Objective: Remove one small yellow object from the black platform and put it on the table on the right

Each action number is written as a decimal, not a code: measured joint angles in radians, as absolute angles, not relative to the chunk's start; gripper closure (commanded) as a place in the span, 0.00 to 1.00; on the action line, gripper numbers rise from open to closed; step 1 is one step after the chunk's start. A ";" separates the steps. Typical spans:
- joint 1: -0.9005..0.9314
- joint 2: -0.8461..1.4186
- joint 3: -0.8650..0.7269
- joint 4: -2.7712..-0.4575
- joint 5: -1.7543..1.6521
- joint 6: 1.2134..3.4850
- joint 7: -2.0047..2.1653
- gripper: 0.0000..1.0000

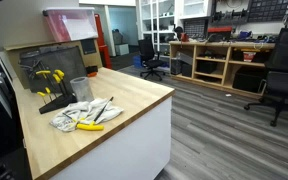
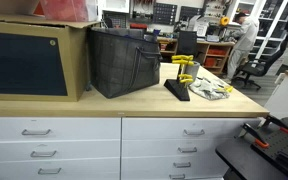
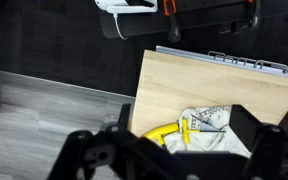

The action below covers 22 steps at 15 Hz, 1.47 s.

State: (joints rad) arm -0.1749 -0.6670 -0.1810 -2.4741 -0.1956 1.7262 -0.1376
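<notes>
Several yellow-handled tools (image 1: pixel 50 75) stand on a black platform (image 1: pixel 54 101) on the wooden table (image 1: pixel 134 100); they also show in the other exterior view (image 2: pixel 183 62) on the platform (image 2: pixel 176 91). More yellow tools (image 1: pixel 89 125) lie on a white cloth (image 1: pixel 76 114) beside it. In the wrist view my gripper (image 3: pixel 184 135) is open and empty, high above the cloth (image 3: pixel 212 122), with a yellow T-handle tool (image 3: pixel 184 128) lying on the cloth between the fingers. The platform is out of the wrist view. The gripper shows in only one exterior view, at the far right edge.
A black bag (image 2: pixel 124 60) and a cardboard box (image 2: pixel 34 60) stand behind the platform. A grey cup (image 1: pixel 80 88) stands next to the cloth. The table edge (image 3: pixel 134 100) drops to the grey floor. Office chairs (image 1: pixel 150 55) and shelves stand beyond.
</notes>
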 measured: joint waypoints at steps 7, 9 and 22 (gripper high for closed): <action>-0.175 -0.667 -0.181 -2.474 -0.196 1.726 -0.138 0.00; -0.175 -0.667 -0.181 -2.474 -0.196 1.726 -0.138 0.00; -0.115 -0.640 -0.068 -2.478 -0.096 1.732 0.034 0.00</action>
